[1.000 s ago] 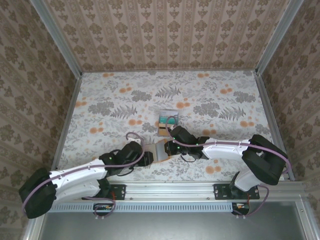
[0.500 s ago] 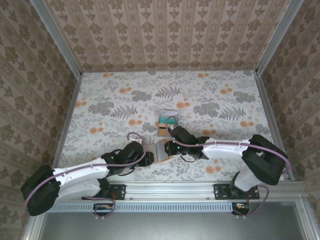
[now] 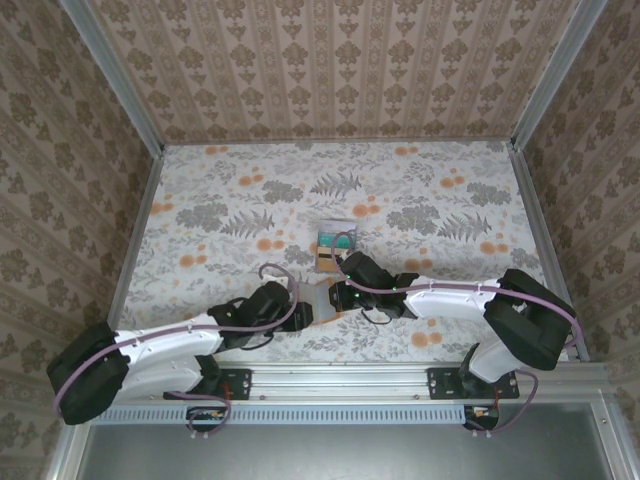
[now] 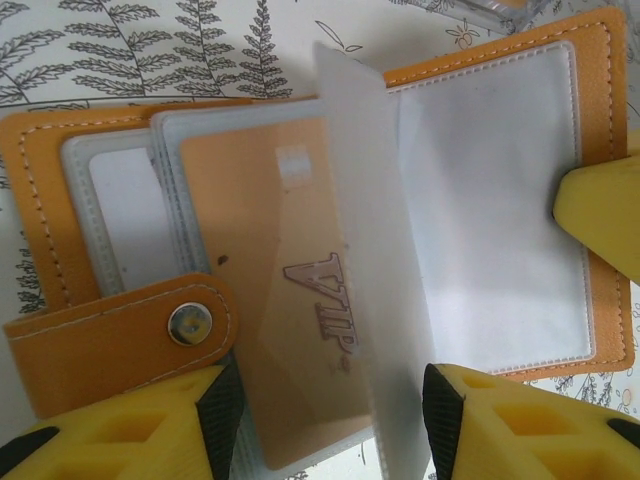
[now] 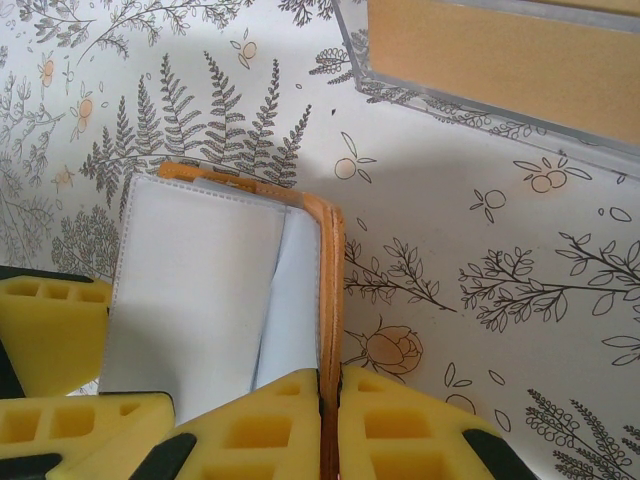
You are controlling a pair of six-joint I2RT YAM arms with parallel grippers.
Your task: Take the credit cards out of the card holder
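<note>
Plainly, "VIP" — on orange card

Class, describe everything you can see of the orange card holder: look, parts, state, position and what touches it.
The card holder lies open on the floral table. Orange leather-look cover, white stitching, a snap tab, clear plastic sleeves; one holds an orange-tan card marked VIP, one leaf stands upright. The right gripper is shut on its cover edge; the left gripper straddles the sleeves.

Card holder: grained orange leather-look cover, shiny metal snap at 8 o'clock. Inner sleeves: translucent matt plastic. Card: smooth orange plastic.
</note>
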